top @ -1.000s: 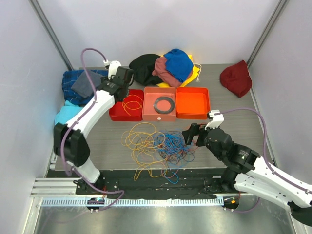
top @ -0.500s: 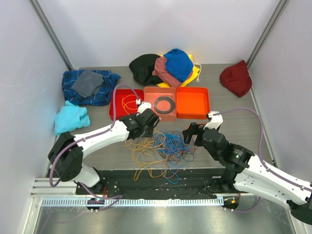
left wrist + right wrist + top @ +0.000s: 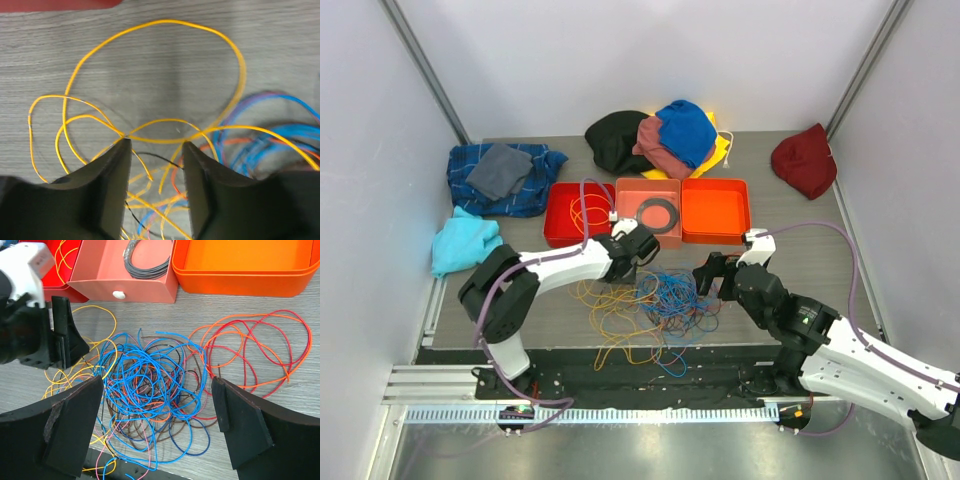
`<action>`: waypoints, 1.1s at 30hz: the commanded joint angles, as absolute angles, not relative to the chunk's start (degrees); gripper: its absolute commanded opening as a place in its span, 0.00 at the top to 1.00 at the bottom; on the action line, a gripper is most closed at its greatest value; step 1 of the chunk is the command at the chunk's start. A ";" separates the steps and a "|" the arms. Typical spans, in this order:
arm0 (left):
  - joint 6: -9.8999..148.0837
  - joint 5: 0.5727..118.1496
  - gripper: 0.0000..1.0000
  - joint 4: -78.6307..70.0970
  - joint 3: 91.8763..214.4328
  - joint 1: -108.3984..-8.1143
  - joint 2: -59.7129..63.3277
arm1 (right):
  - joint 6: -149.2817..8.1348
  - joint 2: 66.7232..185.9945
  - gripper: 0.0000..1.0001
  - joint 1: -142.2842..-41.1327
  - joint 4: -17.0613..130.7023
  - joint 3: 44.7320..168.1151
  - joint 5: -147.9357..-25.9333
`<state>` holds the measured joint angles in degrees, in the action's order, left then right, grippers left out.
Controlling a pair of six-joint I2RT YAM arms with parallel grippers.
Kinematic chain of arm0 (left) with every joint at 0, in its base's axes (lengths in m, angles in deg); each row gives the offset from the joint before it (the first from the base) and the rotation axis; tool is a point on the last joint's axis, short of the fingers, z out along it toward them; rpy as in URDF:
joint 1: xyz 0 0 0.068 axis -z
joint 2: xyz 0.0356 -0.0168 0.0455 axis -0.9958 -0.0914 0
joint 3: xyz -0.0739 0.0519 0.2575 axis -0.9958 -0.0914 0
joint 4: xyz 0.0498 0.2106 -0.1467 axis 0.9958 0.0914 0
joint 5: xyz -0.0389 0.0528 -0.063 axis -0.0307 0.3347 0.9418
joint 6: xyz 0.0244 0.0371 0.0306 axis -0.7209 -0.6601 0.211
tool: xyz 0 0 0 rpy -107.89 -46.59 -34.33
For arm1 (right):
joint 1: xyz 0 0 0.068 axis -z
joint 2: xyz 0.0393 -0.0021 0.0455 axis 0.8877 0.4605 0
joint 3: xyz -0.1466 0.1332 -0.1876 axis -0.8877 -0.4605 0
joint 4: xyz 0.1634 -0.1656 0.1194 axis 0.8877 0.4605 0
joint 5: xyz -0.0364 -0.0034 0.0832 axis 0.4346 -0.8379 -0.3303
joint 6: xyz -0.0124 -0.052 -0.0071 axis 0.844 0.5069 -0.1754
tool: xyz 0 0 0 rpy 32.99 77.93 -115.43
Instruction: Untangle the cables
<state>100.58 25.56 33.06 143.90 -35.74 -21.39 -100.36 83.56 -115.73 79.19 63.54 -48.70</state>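
Note:
The cables (image 3: pixel 642 298) lie in a tangled pile on the table's near middle, yellow ones on the left, blue in the middle, red and orange on the right. My left gripper (image 3: pixel 638 254) is low over the pile's far edge. Its jaws are open with yellow cable loops (image 3: pixel 165 21) just past the fingertips (image 3: pixel 122 150) and loose strands between them. My right gripper (image 3: pixel 710 274) is open and empty, hovering at the pile's right side. The blue tangle (image 3: pixel 150 367) lies below its spread jaws, and red and orange loops (image 3: pixel 250 320) lie to the right.
Three trays stand behind the pile: a red one (image 3: pixel 560 232) holding a yellow cable, a salmon one (image 3: pixel 632 232) holding a black rubber ring (image 3: pixel 657 212), and an orange one (image 3: pixel 715 232). Clothes lie along the back and left. Some cables hang over the table's front edge (image 3: pixel 630 352).
My left arm has swung from the red tray at the back left down to the far edge of the cable pile. The right arm has barely moved.

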 commanded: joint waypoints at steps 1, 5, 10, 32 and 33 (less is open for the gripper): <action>103.39 22.01 0.58 33.96 146.20 -37.47 -22.72 | -100.85 83.42 0.00 -115.76 77.67 63.31 -47.57; 103.13 20.43 0.91 33.08 144.71 -37.38 -18.07 | -100.85 83.51 0.00 -115.75 78.20 63.40 -47.22; 100.32 19.55 1.00 31.15 142.34 -35.98 -6.40 | -100.59 84.91 0.00 -115.67 77.14 63.40 -47.83; 95.48 41.69 0.54 19.81 138.11 -24.73 -6.19 | -98.74 86.67 0.00 -115.67 77.67 66.82 -46.51; 95.48 41.87 0.54 19.72 138.11 -24.64 -6.54 | -98.91 86.59 0.00 -115.67 77.76 66.74 -46.51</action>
<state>96.06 40.40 23.79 137.39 -24.88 -6.01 -99.42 87.36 -115.73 77.46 64.46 -48.64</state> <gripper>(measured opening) 0.457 0.996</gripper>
